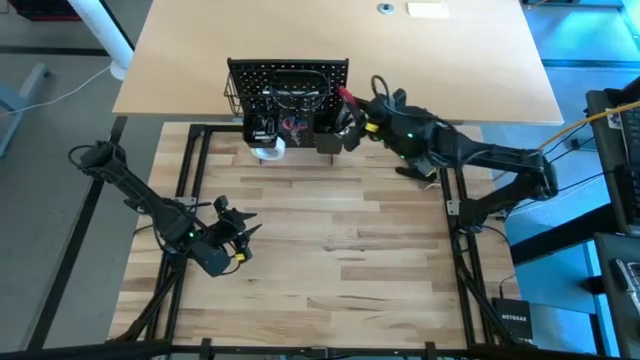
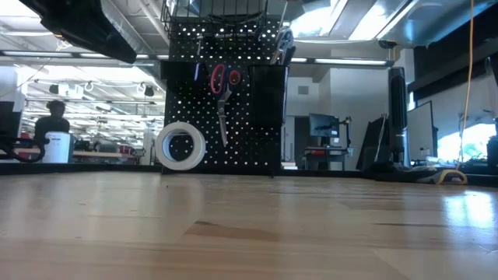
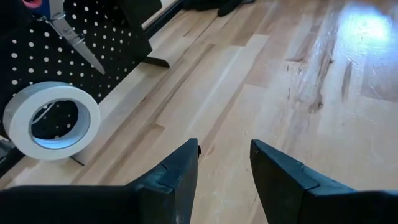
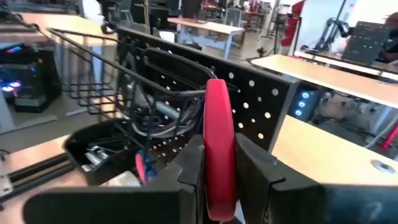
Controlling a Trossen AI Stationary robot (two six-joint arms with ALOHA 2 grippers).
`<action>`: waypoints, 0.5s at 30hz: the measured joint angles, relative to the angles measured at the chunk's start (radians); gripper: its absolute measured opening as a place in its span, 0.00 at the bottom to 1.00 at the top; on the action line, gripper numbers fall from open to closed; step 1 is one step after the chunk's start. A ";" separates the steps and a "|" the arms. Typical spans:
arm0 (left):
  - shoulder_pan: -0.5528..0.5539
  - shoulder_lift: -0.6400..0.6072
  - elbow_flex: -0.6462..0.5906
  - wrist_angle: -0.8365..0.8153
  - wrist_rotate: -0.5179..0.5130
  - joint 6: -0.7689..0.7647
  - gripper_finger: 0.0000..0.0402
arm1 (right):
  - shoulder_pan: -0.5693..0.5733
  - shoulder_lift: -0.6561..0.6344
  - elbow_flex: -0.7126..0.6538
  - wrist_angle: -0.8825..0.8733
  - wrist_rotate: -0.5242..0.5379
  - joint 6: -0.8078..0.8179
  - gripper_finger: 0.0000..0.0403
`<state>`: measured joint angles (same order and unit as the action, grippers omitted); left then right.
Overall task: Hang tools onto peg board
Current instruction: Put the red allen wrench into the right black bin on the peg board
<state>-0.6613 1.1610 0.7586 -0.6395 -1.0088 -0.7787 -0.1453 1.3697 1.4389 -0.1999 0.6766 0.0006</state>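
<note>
The black peg board (image 1: 290, 85) stands upright at the far side of the table, with a wire basket (image 4: 93, 68) and black cups (image 2: 267, 97) on it. Red-handled scissors (image 2: 223, 87) hang on its face. A white tape roll (image 2: 180, 145) stands on edge against the board's foot and also shows in the left wrist view (image 3: 53, 118). My right gripper (image 1: 352, 118) is at the board's right end, shut on a red-handled tool (image 4: 219, 143). My left gripper (image 1: 243, 232) is open and empty over the near left of the table. My right gripper pinches the tool's red handle (image 4: 219, 168) between its two fingers, which lie across it. The handle's free end (image 1: 345, 97) sticks out past the fingers toward the peg board's top. The tool is lifted clear of the table; its lower part is hidden by the gripper.
A second pale tabletop (image 1: 420, 60) lies behind the peg board. Black frame rails (image 1: 195, 180) run along the table's left and right sides. Bare wood (image 1: 340, 250) lies between my left gripper and the board.
</note>
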 joint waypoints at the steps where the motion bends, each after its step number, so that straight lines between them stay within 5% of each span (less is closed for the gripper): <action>1: 0.000 0.000 0.000 0.001 0.000 0.000 0.34 | -0.012 0.009 0.004 0.002 -0.008 0.001 0.16; 15: 0.000 0.000 0.000 0.001 0.004 0.020 0.34 | -0.113 0.058 0.005 -0.119 -0.148 0.119 0.16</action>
<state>-0.6613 1.1607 0.7586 -0.6387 -1.0050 -0.7589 -0.2578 1.4280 1.4441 -0.3185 0.5284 0.1194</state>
